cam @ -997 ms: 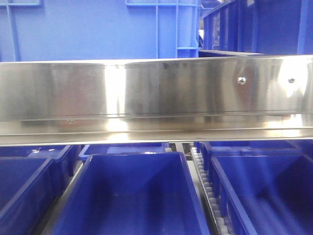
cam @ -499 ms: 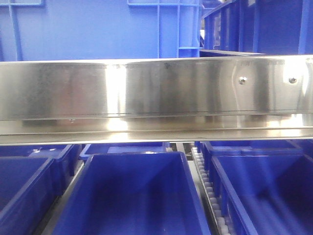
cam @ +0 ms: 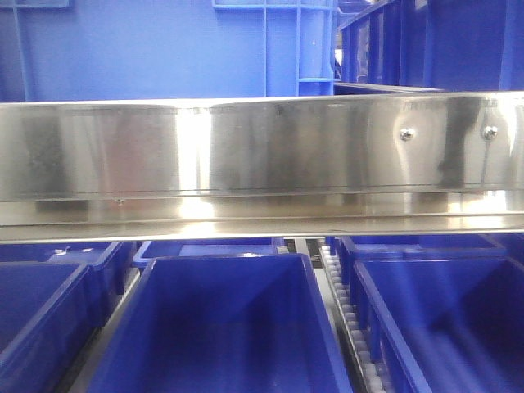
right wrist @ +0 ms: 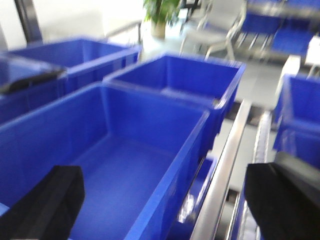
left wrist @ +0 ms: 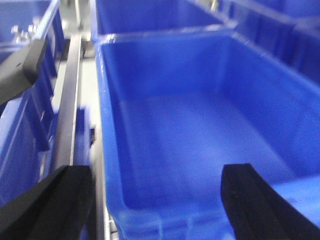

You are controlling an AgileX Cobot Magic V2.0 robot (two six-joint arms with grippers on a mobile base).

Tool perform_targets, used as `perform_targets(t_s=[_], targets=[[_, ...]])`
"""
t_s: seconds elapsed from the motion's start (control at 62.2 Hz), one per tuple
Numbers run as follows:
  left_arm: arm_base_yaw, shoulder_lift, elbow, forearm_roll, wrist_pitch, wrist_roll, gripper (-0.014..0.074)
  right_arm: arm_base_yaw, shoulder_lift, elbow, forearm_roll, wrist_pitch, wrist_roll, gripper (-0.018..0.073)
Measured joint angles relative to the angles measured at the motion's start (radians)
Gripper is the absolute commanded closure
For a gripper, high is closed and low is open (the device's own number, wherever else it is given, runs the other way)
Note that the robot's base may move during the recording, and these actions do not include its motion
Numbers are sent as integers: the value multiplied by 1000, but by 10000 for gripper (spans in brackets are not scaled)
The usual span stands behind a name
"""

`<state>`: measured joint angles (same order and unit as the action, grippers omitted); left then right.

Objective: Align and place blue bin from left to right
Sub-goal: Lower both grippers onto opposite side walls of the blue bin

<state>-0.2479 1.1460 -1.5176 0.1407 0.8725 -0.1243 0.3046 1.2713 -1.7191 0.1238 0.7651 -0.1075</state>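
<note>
The blue bin [cam: 225, 327] sits open and empty in the middle of the lower shelf row, and the left wrist view looks straight into it [left wrist: 200, 135]. The left gripper [left wrist: 155, 205] hangs over the blue bin's near end with its jaws spread wide and gripping nothing: one black finger [left wrist: 50, 205] is outside the bin's left wall, the other [left wrist: 260, 200] over its right side. A metal rail [left wrist: 70, 100] runs just beside the blue bin's left wall, and a white roller track [cam: 348, 319] lies between its right wall and the right neighbour bin [cam: 442, 319]. A left neighbour bin [cam: 41, 311] stands on the other side, and a rear bin [cam: 209, 248] directly behind. A steel beam [cam: 262, 155] crosses above the blue bin. The right gripper [right wrist: 167, 205] is also spread wide and empty above a second open bin [right wrist: 100, 165] — the blurred view does not show whether it is the same one.
</note>
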Motion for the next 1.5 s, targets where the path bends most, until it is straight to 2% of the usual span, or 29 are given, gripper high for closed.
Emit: perform_targets(t_s=[0.161,0.306,0.499,0.676,0.981,1.19,1.496], targets=[[12,151,-200,8,143,0,161,15,177,-188,4,153,7,12],[72,266,-321,-7,252,15,161,25,306,-305,-19,220,63,12],[130,367,-372,-70,283,54,161,28,448,-454,-170,327,198,12],[150,442,-373,-80,294,78,161,40,559,-552,-188,425,252,12],[154,519,-373,-80,278,87,161,56,677,-563,-188,382,318,12],[156,524,-375,-80,215,87,161,38,722,-563,-190,378,326,12],[173,574,-375,-83,177,87,161,36,727,-563,-188,292,329,12]])
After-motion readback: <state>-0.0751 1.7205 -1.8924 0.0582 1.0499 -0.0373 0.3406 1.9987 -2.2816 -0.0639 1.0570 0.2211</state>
